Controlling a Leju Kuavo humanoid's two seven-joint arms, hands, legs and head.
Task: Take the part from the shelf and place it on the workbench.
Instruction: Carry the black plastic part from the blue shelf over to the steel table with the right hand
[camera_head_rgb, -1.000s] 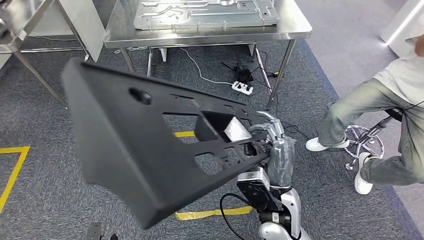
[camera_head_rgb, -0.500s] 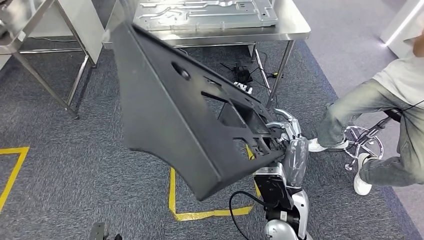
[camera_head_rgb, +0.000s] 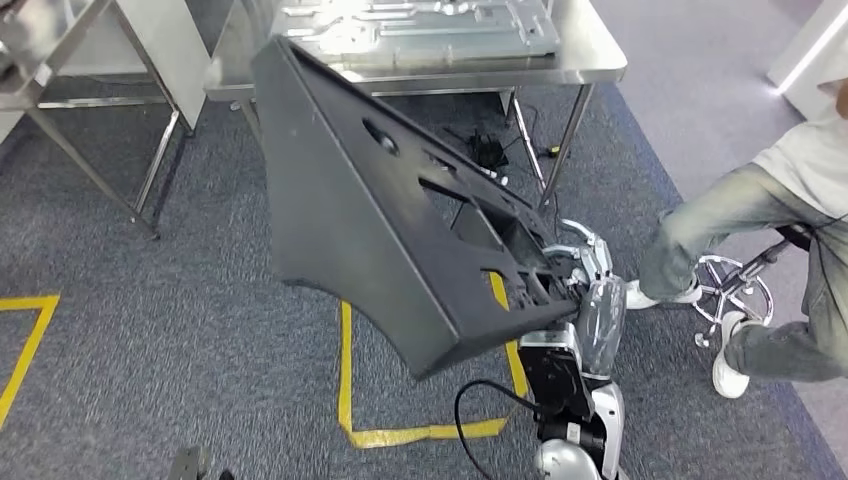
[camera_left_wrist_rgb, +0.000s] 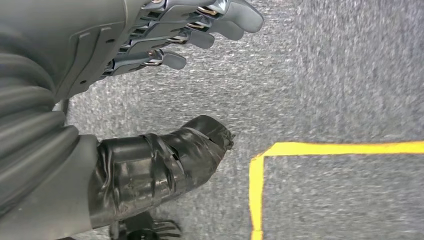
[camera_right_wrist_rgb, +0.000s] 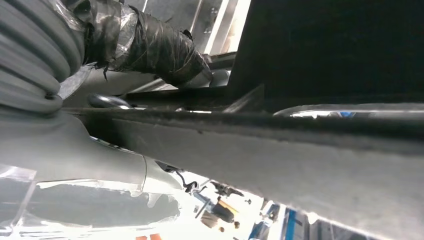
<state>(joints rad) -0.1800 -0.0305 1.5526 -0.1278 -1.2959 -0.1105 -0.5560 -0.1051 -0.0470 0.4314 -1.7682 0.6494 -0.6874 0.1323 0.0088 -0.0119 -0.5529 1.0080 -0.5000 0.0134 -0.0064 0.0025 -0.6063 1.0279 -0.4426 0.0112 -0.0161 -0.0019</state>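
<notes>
Grey carpet (camera_head_rgb: 150, 330); part (camera_head_rgb: 380, 210) in right robot hand (camera_head_rgb: 585, 275)

We see a large black panel (camera_head_rgb: 370, 220) with cut-out openings, its surface matt and finely grained like moulded plastic. At the panel's lower corner the right hand (camera_head_rgb: 585, 275) shows bright, glossy metal fingers (camera_head_rgb: 578, 232), and its thumb (camera_right_wrist_rgb: 150, 47) is wrapped in shiny, creased black tape. Beyond the panel stands a steel table (camera_head_rgb: 590, 60) with a smooth, brushed, reflective top, carrying a pale grey pressed metal plate (camera_head_rgb: 450, 25). Beneath the panel the grey carpet floor (camera_head_rgb: 150, 320) looks rough and woven, crossed by smooth yellow tape lines (camera_head_rgb: 345, 380). The left hand (camera_left_wrist_rgb: 150, 75) has a matt grey ribbed cover (camera_left_wrist_rgb: 30, 125), dull metal fingers (camera_left_wrist_rgb: 210, 22) and a thumb wrapped in glossy black tape.
</notes>
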